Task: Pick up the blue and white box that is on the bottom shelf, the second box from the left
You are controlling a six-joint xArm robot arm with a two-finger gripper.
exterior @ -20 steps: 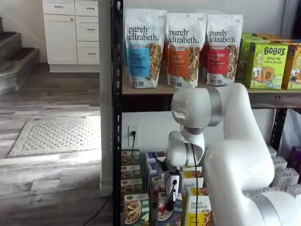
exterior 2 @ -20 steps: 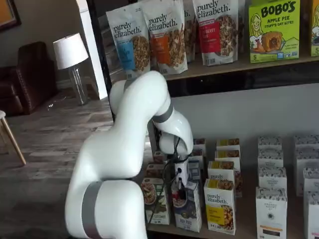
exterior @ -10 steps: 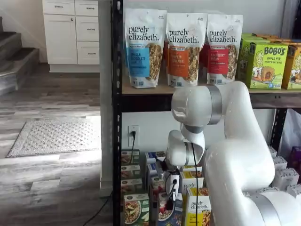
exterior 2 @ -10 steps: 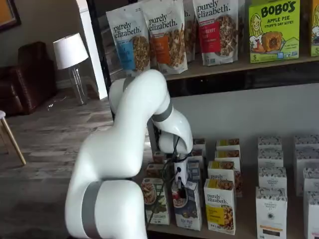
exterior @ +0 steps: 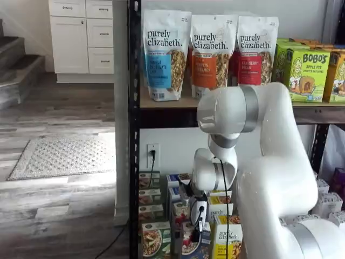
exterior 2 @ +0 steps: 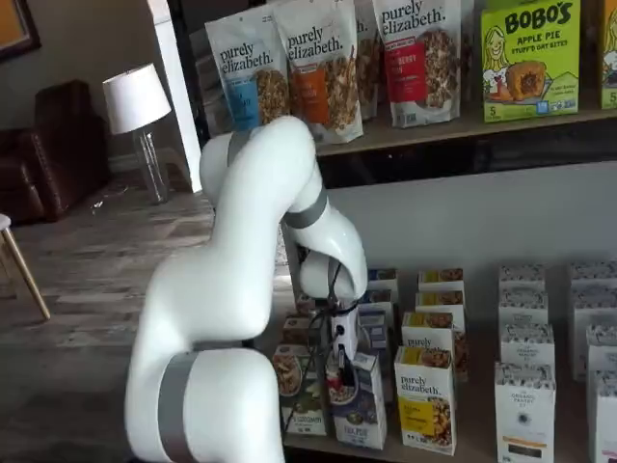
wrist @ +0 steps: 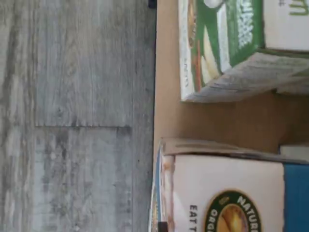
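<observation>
The blue and white box [exterior 2: 359, 405] stands at the front of the bottom shelf [exterior 2: 476, 426], between a green-and-white box [exterior 2: 301, 391] and a yellow-and-white box [exterior 2: 427, 400]. It shows in both shelf views, low in the frame in one [exterior: 188, 244]. My gripper [exterior 2: 338, 374] comes down from the white wrist, its black fingers closed on the box's top edge [exterior: 194, 232]. The box leans a little out of its row. The wrist view looks down on the box's white top [wrist: 227, 191] with a round logo. One black fingertip just shows at the bottom edge there.
More boxes stand in rows behind and to the right [exterior 2: 525, 386]. The tan upper shelf [exterior: 161, 102] carries granola bags [exterior: 166, 54] and green Bobo's boxes [exterior: 307, 73]. A black rack post [exterior: 133, 162] stands left of the boxes. Grey wood floor [wrist: 72, 116] lies before the shelf edge.
The arm's upper joints have risen a little. The blue and white box has shifted slightly to the left and tilted with the gripper on its top.
</observation>
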